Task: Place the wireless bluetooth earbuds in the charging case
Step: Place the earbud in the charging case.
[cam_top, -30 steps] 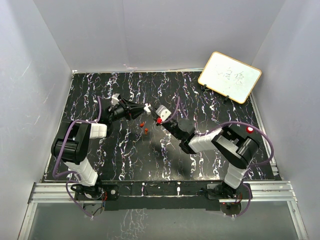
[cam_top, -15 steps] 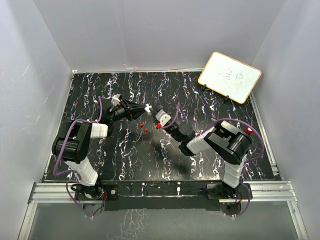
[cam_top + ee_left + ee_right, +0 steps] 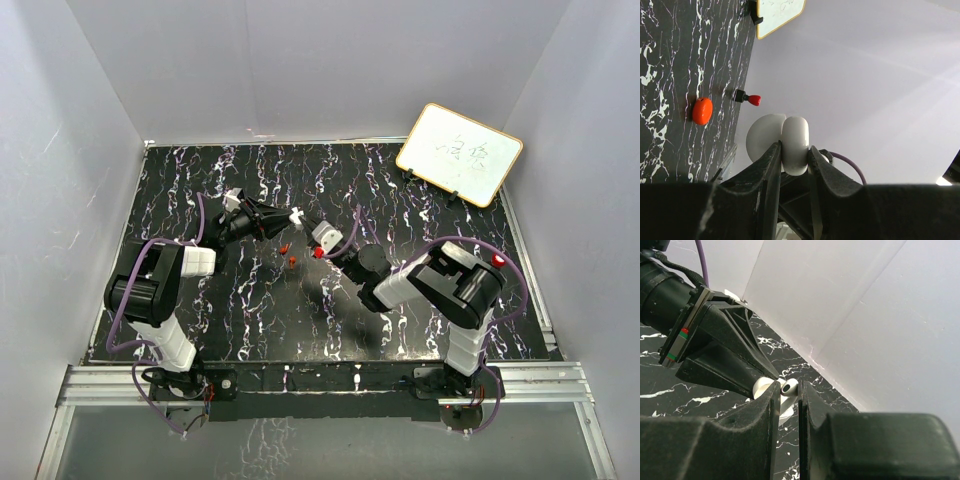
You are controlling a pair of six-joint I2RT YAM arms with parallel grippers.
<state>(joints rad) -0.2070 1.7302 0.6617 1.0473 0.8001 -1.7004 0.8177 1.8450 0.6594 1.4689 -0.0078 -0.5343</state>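
The right gripper (image 3: 788, 396), jaws nearly closed, pinches a white earbud (image 3: 789, 386) at its fingertips, just in front of the white case (image 3: 761, 388), which the left gripper (image 3: 793, 152) clamps between narrowly parted jaws, while two red earbuds (image 3: 292, 262) lie loose on the table (image 3: 250, 320) nearby.

Mid-table, the left gripper (image 3: 794, 150), clamped on the charging case (image 3: 790, 135), and the right gripper (image 3: 788, 395), pinching a white earbud (image 3: 789, 386), nearly meet tip to tip — no passage between. Two red earbuds (image 3: 292, 261) lie on the table (image 3: 250, 320) just nearer. A whiteboard (image 3: 459, 153) blocks the far right corner; the far left lies open.
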